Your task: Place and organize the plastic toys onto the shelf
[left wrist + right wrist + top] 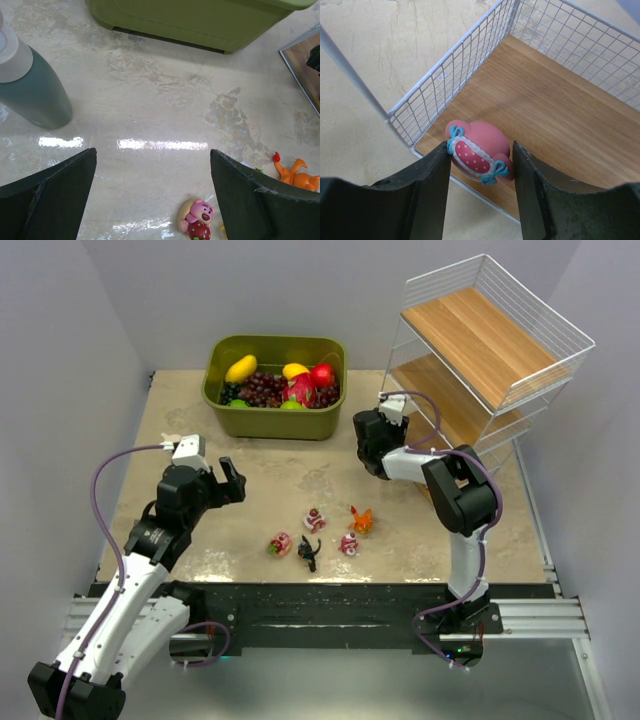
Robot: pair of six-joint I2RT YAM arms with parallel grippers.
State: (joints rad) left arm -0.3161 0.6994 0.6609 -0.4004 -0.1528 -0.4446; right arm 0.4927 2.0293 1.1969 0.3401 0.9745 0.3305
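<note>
The pink toy [477, 152], a rounded figurine with a red white-dotted panel and blue bows, was clamped between the two fingers [432, 195] of the right gripper [481, 150]. The jaws stood part-way apart, each pressed against one side of the toy. The toy hung over the front corner of a wooden tier of the shelf [560, 115], just above the white wire rim; whether it touched the wood could not be told. In the top view the right gripper [372, 445] lay at the left side of the shelf [490, 340], level with its lower tiers; which tier was not certain.

Five more toys lay in a loose group on the table [200, 430], between the two arms and near the front edge: a bear toy [315, 519], an orange toy [360, 520] to its right, a black toy [309, 552], and two other pink-and-red ones [281, 544] [348, 544]. All were well apart from the shelf.

The left gripper [225, 480] hovered over bare table left of this group, jaws fully apart and holding nothing. Its wrist view showed the bear toy [196, 218] and the orange toy [295, 175] beside the right finger [250, 200], untouched.

A green bin [275, 385] of fruit [285, 385] stood at the far edge, left of the shelf.
</note>
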